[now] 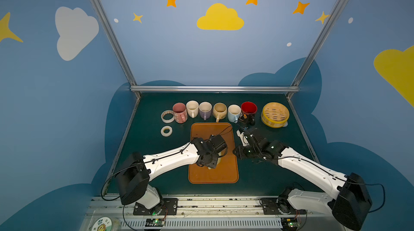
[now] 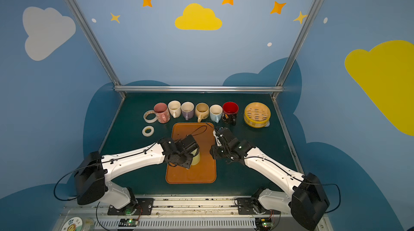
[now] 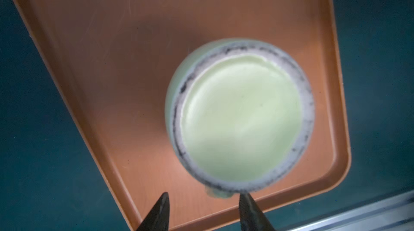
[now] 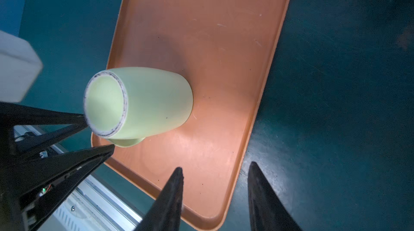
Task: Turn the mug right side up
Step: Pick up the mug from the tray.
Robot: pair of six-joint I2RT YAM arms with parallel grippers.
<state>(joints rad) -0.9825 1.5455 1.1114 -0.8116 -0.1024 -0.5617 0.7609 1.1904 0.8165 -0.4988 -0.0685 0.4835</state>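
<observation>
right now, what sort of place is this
Probably a robot lab cell, staged for practice: two arms on a rail, cloud-painted walls in a metal frame, mugs lined up behind a tray.

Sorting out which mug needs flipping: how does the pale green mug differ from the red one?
The pale green mug stands base up; the red mug stands mouth up. The green mug sits on the orange tray; the red mug on the table, in the back row. Both have handles.
</observation>
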